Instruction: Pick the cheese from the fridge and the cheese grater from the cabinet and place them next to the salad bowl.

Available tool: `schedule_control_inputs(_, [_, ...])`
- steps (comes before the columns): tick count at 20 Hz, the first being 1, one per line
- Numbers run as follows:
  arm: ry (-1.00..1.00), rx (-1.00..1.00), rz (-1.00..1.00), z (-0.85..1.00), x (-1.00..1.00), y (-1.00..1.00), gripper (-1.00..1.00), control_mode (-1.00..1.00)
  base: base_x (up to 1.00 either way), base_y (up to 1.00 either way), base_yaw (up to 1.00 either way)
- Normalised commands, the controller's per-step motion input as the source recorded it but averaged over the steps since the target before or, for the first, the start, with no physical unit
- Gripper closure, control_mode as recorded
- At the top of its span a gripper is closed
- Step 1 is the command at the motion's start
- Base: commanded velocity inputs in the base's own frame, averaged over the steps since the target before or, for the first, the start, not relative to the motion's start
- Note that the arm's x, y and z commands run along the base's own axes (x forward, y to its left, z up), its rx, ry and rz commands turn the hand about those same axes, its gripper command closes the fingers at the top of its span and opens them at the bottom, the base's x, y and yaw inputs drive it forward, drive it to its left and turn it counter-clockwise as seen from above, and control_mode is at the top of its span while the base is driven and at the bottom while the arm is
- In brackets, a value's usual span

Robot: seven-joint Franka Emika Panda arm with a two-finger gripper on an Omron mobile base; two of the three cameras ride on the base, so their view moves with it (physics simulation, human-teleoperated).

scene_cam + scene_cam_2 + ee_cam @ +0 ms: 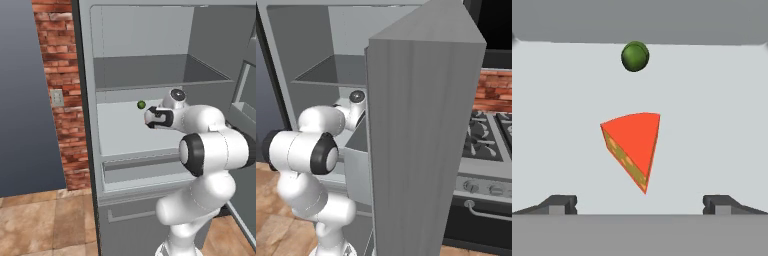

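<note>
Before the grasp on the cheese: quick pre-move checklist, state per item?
1. Fridge door open, shelf reachable: ok.
2. Cheese ahead of the gripper, roughly centred between the fingertips: ok.
3. Jaws wide open, nothing held: ok.
4. Jaws around the wedge: not ok, it lies beyond the tips.
5. Green ball clear of the cheese, further back on the shelf: ok.
6. Wedge width fits the opening: ok, though the tapering sides may slip.

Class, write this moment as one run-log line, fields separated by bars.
stage: reaching into fridge | gripper: open, empty | target: cheese on shelf, ahead between fingertips, untouched | nearby: green ball behind cheese
</note>
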Motion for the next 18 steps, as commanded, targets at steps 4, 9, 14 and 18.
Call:
schedule_control_inputs(4, [0.00,0.00,0.00,-0.12,0.21,0.00,-1.00,-1.00,0.00,0.00,0.00])
schedule_control_inputs(9, [0.00,0.00,0.00,-0.12,0.17,0.00,-1.00,-1.00,0.00,0.00,0.00])
schedule_control_inputs(14, [0.00,0.00,0.00,-0.13,0.16,0.00,-1.00,-1.00,0.00,0.00,0.00])
schedule_control_inputs(18, [0.00,0.00,0.00,-0.17,0.16,0.00,-1.00,-1.00,0.00,0.00,0.00])
